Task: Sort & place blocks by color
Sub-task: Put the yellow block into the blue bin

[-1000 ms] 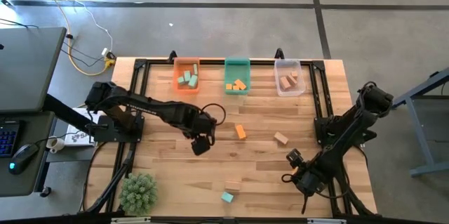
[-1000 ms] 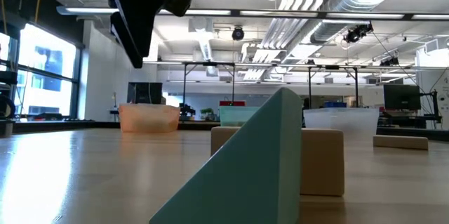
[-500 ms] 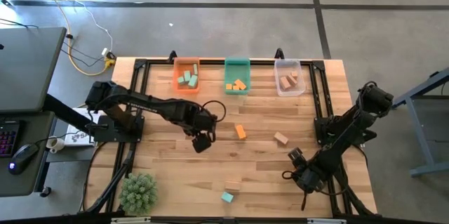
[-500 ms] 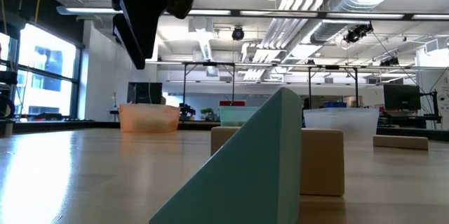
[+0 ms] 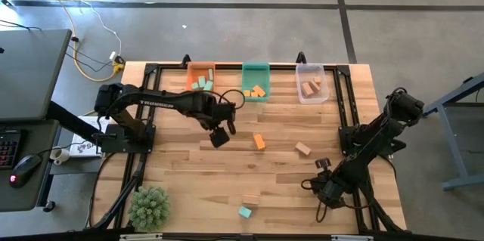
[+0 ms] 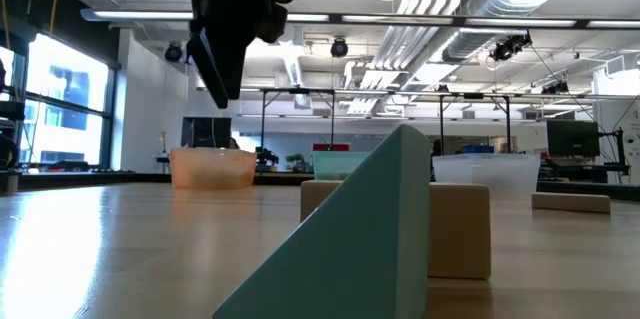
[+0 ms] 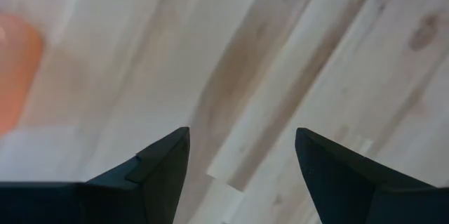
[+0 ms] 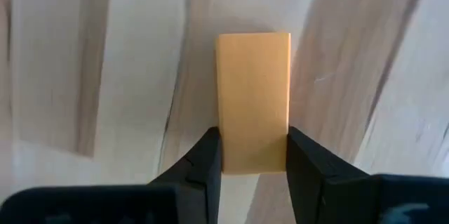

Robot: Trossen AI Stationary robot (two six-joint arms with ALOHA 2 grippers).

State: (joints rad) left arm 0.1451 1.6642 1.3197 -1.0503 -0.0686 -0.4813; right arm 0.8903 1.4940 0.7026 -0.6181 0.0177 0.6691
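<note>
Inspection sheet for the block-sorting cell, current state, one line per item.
Surface: wooden table, four loose blocks on it.
Job's things: orange block, wood block, second wood block, teal block; orange bin holds teal pieces, teal bin orange ones, clear bin wood ones.
Clutter: green plant.
Grippers: left pincer open, empty, mid-table; right pincer shut on held block near right edge.
Cables: yellow cable on floor.
Surroundings: desk with mouse; nobody seen.

Right gripper (image 8: 253, 155) fingers (image 8: 208, 161) clamp orange block (image 8: 253, 101) — above table (image 8: 84, 69).
</note>
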